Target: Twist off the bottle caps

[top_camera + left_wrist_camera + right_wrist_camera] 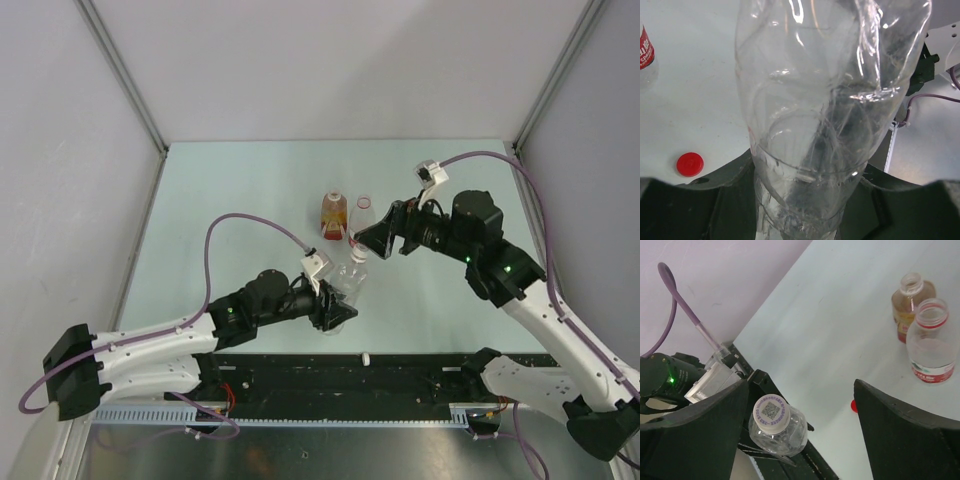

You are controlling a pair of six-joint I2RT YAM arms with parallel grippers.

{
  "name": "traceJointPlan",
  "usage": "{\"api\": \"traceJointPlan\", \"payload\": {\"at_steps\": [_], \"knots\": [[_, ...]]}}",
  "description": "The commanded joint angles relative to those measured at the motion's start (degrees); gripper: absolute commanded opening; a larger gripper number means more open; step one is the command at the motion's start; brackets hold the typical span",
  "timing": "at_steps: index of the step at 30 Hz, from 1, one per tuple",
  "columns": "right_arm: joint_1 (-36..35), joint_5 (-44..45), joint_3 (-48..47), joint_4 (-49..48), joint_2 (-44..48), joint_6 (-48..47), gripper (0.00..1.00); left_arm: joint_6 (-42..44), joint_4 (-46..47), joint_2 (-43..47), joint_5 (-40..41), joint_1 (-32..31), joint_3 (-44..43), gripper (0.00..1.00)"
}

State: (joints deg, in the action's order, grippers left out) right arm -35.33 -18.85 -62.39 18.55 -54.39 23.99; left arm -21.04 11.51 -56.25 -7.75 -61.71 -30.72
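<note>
My left gripper (338, 308) is shut on the lower body of a plain clear bottle (350, 282), which is tilted up toward the right arm. The crumpled bottle (825, 100) fills the left wrist view between the dark fingers (685, 210). Its white cap (771, 413), printed with a square code, is still on the neck. My right gripper (801, 385) is open around that cap, which sits close to its left finger (695, 440) and far from the right one. A red cap (690, 164) lies loose on the table.
An amber bottle (910, 305) and a red-and-white labelled bottle (932, 340) stand uncapped just behind the grippers, also seen as the amber bottle (333, 212) and the labelled bottle (363, 210). A small white cap (367, 357) lies at the near table edge by the black rail.
</note>
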Motion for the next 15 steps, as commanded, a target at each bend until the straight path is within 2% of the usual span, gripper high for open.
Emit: {"api": "traceJointPlan", "payload": {"at_steps": [1,8,15], "knots": [[-0.73,-4.0,-1.26,-1.79,-0.91,1.34,0.84,-0.74,2.33,-0.36,-0.26,0.56,-0.25,0.51],[-1.52,-4.99,-1.3,-0.98,-2.22,0.69,0.63,-0.9,1.91,-1.37,-1.38,0.79,-0.56,0.5],[-2.82,-5.28,-1.24,0.7,-3.29,-0.69,0.57,-1.04,1.64,-1.53,-1.95,0.8,-0.65,0.5]]}}
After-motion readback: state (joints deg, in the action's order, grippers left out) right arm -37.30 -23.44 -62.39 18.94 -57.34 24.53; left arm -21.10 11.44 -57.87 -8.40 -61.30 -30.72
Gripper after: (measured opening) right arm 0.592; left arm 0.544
